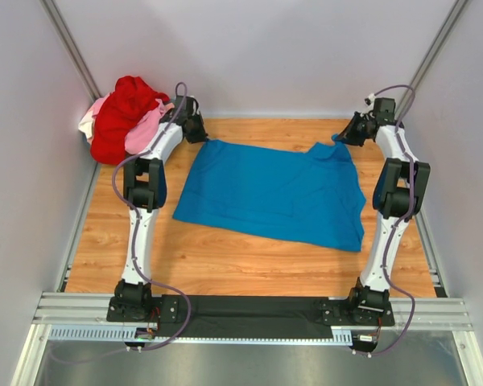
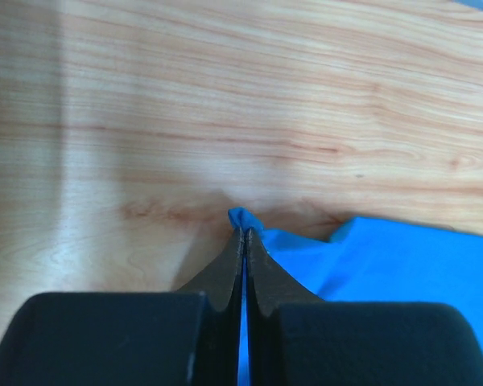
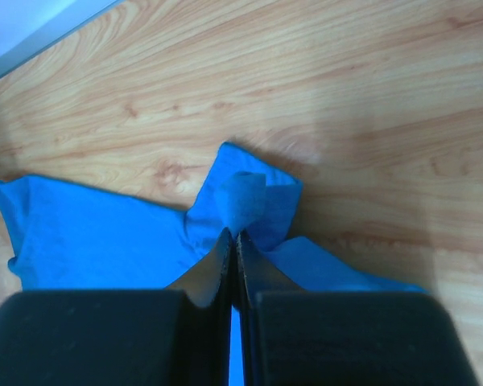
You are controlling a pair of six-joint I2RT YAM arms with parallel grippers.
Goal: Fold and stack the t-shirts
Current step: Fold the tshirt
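Jaws of the left gripper [image 2: 243, 233] are pinched tight on a small tuck of the bright blue cotton t-shirt [image 1: 274, 193] at its far left corner. The right gripper [image 3: 232, 235] is clamped the same way on the far right corner, by a sleeve. Between the 2 grips the shirt lies flat on the wooden table [image 1: 225, 265], long axis left to right, body spreading toward the arm bases. Only the top view shows the crumpled red shirt [image 1: 127, 112], light pink shirt [image 1: 145, 133] and whitish shirt [image 1: 87, 127] heaped far left. All 3 views show cloth in the jaws.
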